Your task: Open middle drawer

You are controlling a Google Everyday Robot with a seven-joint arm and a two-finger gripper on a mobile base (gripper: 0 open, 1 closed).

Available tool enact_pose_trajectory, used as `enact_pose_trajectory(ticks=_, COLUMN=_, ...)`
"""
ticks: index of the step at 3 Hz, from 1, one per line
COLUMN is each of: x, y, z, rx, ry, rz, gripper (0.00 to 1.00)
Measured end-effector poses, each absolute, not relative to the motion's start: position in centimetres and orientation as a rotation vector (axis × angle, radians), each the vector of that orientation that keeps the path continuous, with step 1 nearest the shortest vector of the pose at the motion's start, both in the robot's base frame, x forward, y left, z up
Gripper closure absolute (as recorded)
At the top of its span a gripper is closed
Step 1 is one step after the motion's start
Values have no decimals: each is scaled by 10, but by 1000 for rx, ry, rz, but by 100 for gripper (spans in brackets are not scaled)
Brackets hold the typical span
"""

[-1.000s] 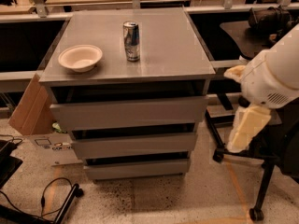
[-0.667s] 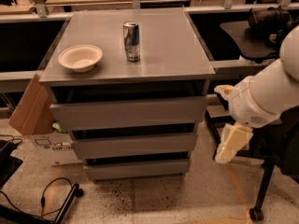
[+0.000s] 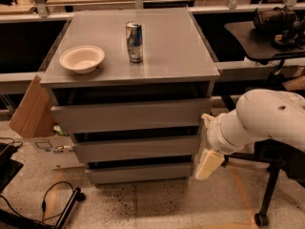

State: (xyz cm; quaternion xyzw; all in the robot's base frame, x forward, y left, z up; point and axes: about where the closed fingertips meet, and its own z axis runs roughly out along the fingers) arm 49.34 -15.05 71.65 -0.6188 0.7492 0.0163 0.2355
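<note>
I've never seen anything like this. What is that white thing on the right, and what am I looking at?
It is a robot's arm, reaching in from the right. The cream part at its end is the gripper, its hand. It hangs beside the right edge of the cabinet, level with the middle drawer, holding nothing that I can see. That drawer looks shut. There is one camera, looking down at the cabinet's front; where it is mounted is unknown. On the cabinet's top stand a bowl and a can.
</note>
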Motion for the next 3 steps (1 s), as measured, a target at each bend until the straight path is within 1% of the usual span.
enact_pose_trajectory(ticks=1, x=494, y=-149, z=712, rx=-1703, ry=2055, rz=47, gripper=0)
enact_pose_trajectory(ticks=2, x=503, y=-133, z=655, rx=-1740, ry=2058, rz=68, gripper=0)
enact_pose_trajectory(ticks=3, x=523, y=-112, z=587, rx=-1815, ry=2027, rz=48, gripper=0)
